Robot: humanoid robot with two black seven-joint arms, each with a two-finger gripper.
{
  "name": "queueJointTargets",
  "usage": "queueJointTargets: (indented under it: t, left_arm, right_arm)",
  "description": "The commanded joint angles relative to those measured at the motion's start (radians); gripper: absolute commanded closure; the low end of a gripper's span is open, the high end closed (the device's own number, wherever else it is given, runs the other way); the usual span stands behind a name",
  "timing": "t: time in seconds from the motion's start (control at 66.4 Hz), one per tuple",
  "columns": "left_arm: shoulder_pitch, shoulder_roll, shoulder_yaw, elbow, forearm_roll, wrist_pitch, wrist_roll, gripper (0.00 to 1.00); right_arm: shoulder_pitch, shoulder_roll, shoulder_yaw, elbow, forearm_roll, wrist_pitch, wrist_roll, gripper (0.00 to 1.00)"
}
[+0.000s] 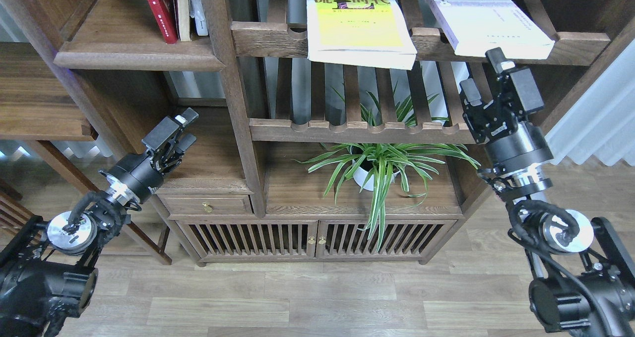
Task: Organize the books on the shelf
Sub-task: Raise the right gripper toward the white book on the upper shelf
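Yellow-green book [358,22] and lavender book [488,22] lie on the slatted rack [258,39], red book [158,9] upright on the shelf [134,54], left gripper [182,131] apart, right gripper [483,76] fingers spread below the lavender book.

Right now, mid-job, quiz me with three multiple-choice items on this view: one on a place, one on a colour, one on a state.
1. Where does the yellow-green book lie?
A. Flat on the upper slatted rack, overhanging its front rail
B. Beside the potted plant
C. On the floor

2. What colour is the upright book at the left of the solid shelf?
A. Blue
B. Dark red
C. Black

3. What is the left gripper doing?
A. Clamping the yellow-green book
B. Holding the plant pot
C. Holding nothing, fingers apart

Answers:
1. A: its near edge juts past the rack rail.
2. B: a dark red spine shows beside paler books.
3. C: it hangs in front of the cabinet, with no object between its fingers.
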Motion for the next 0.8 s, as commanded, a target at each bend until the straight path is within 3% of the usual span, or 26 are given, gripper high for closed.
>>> queueJointTargets:
  t: [0.0, 0.437, 0.783]
  left_arm:
    - [-0.002, 0.0, 0.004, -0.01, -0.001, 0.0, 0.0, 0.0]
    - [-0.023, 0.001, -0.001, -0.021, -0.001, 0.0, 0.0, 0.0]
    - [-0.028, 0.006, -0.006, -0.021, 0.001, 0.0, 0.0, 0.0]
  right_arm:
    - [0.0, -0.009, 0.001, -0.018, 0.0, -0.002, 0.0, 0.01]
    - [0.127, -0.029, 0.019, -0.063, 0.0, -0.1, 0.0, 0.01]
    - [0.166, -0.033, 0.017, -0.121, -0.002, -0.104, -0.003, 0.01]
